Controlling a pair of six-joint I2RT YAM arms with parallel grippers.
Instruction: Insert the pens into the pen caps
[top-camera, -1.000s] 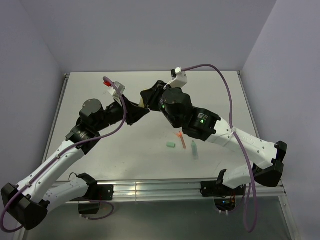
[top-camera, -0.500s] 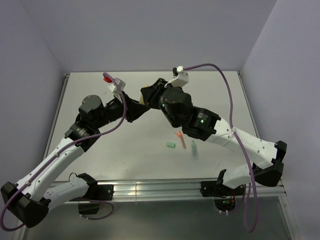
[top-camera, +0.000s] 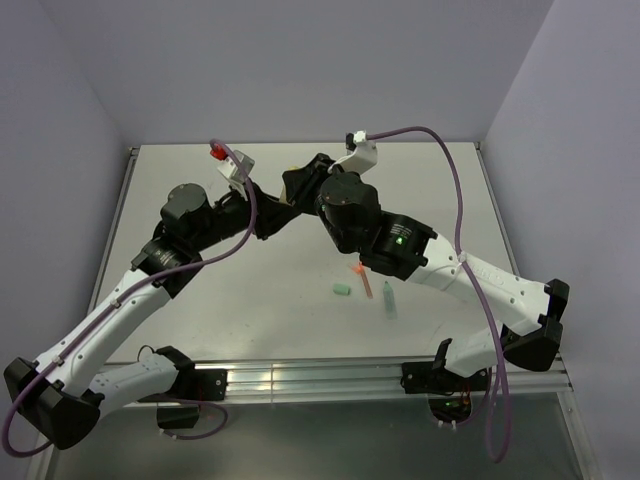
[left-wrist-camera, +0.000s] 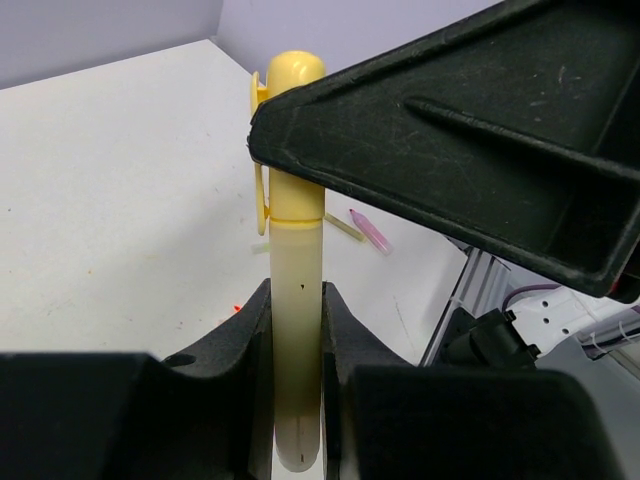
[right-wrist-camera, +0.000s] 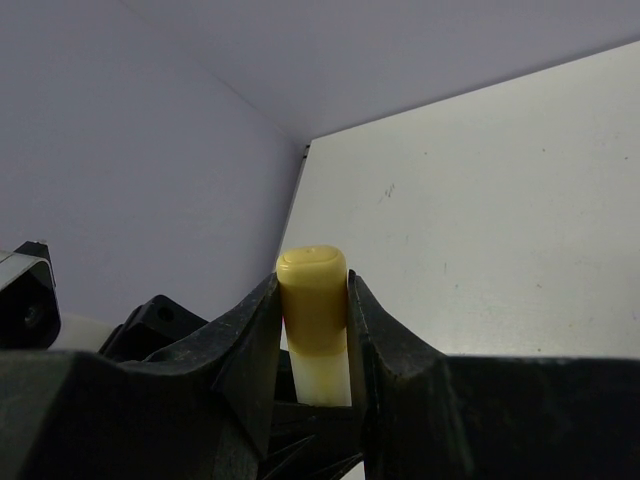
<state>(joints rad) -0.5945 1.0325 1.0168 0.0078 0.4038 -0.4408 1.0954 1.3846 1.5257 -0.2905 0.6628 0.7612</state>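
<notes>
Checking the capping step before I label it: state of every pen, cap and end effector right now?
left end effector, shut on yellow pen
right end effector, shut on yellow cap
yellow pen, gripped, cap over its end
yellow cap, on the pen; full seating unclear
orange-red pen, lying loose, uncapped
mint cap, lying loose, on no pen
mint-teal pen, lying loose

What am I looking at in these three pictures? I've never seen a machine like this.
Two robot arms are bolted to the near edge of a white table. One picture looks down from above; the other two come from a camera on each wrist. The left gripper clamps a pale yellow pen. The right gripper pinches the yellow cap, which sits on the pen's end. On the table lie a mint cap, an orange-red pen and a mint-teal pen.
</notes>
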